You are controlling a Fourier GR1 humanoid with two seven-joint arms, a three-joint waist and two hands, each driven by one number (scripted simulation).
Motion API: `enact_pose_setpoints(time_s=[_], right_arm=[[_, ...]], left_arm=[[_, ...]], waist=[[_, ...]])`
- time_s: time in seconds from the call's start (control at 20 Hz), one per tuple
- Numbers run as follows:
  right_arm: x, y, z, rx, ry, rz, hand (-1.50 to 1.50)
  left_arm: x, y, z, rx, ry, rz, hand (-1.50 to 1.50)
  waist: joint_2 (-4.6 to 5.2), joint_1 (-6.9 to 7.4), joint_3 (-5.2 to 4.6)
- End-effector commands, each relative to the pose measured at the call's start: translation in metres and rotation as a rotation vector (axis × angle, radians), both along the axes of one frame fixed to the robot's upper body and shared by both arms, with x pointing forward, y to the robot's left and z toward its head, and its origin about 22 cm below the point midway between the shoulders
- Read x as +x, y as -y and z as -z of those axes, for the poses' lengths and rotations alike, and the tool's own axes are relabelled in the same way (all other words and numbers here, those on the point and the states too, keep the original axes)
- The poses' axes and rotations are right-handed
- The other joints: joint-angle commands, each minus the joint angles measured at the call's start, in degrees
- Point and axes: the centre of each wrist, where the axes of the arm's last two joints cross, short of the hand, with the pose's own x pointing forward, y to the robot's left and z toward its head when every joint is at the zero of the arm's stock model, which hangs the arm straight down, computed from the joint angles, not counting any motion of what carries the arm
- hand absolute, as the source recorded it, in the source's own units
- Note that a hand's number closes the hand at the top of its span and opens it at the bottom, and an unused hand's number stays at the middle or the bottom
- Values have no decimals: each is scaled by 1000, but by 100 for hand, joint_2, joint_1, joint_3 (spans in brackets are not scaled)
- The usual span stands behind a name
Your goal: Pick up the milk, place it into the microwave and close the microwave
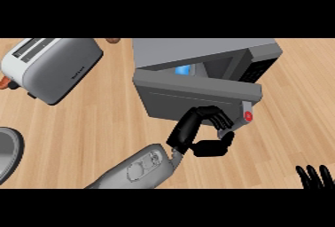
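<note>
The grey microwave (208,49) stands at the back, right of centre. Its door (196,94) is swung most of the way in, leaving a narrow gap along the top. Through that gap a bit of the blue milk carton (185,69) shows inside; the rest of it is hidden. My left hand (196,126) is at the door's handle, fingers and thumb curled around its lower end. A red round mark sits on the door's handle, just beside the fingertips. My right hand (317,177) rests open at the lower right corner, fingers up.
A silver toaster (51,66) lies at the back left. A grey round dish (6,153) pokes in from the left edge. A small brown item (113,40) sits at the back edge between the toaster and the microwave. Bare wooden counter (98,128) spreads in front.
</note>
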Motion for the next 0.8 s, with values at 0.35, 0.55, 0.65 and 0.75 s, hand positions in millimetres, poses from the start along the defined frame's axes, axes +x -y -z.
enact_pose_setpoints(time_s=[0.35, 0.55, 0.65, 0.75], right_arm=[[0, -4, -26, 20, 20, -116, -150], [-1, 0, -34, 28, 30, -133, -150], [-3, -4, -35, 35, 23, -128, -150], [-1, -1, -39, 29, 39, -143, -150]], left_arm=[[46, -1, -28, -134, 14, -139, 150], [61, -2, -35, -156, 17, -159, 150], [68, -3, -37, -155, 28, -171, 150], [70, -4, -35, -164, 30, -177, 150]], waist=[[160, -422, -7], [193, -545, -1], [202, -580, 1], [237, -647, 6]])
